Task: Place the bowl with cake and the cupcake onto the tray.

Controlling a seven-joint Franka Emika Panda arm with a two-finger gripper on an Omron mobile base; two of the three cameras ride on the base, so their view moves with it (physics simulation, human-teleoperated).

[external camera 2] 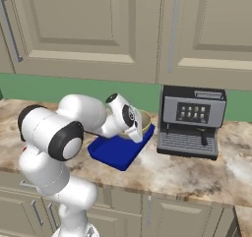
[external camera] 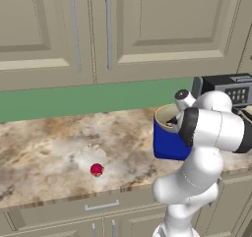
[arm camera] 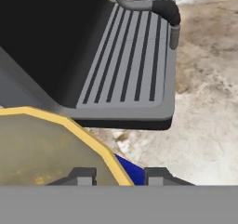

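Here the cupcake (external camera: 97, 169) is seen alone on the marble counter (external camera: 44, 147), well apart from the tray (external camera: 167, 145). In the hand view the bowl (arm camera: 42, 146) rim is straddled by the gripper (arm camera: 120, 175), fingers apart, w/ coffee machine (arm camera: 125, 56) just beyond. Beige cabinets (external camera 2: 98, 29) & green backsplash (external camera: 74, 98) are set behind.

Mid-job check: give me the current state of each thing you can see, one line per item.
bowl: over the tray, its rim at the jaws; contents hidden.
tray: flat on the counter beside the coffee machine.
cupcake: upright on the counter, apart from the tray, not yet moved.
gripper: at the bowl's rim; grip cannot be told.
coffee machine: standing on the counter, untouched.
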